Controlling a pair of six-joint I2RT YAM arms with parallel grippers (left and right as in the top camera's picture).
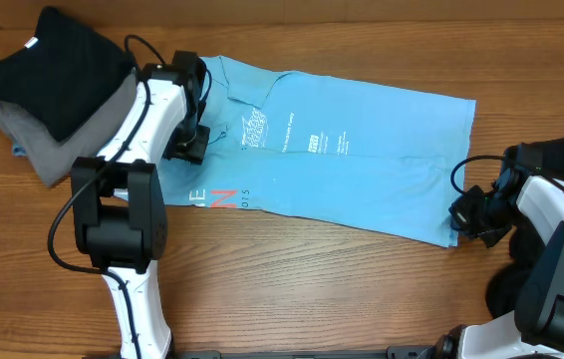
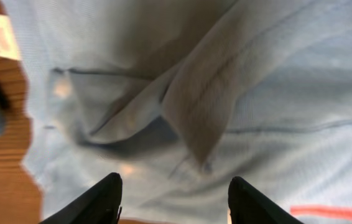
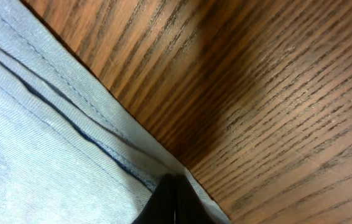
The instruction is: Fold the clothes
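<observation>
The light sky-blue T-shirt lies spread lengthwise across the middle of the table, its white print and red letters facing up. My left gripper is open just above the shirt's left part, over a rumpled fold; its fingers hold nothing. My right gripper is at the shirt's lower right corner. In the right wrist view its fingers are pressed together on the stitched hem. A folded black garment sits at the far left.
The black garment rests on a folded grey garment at the table's back left corner. Bare wooden table lies in front of the shirt and to its right. The arm bases stand at the front edge.
</observation>
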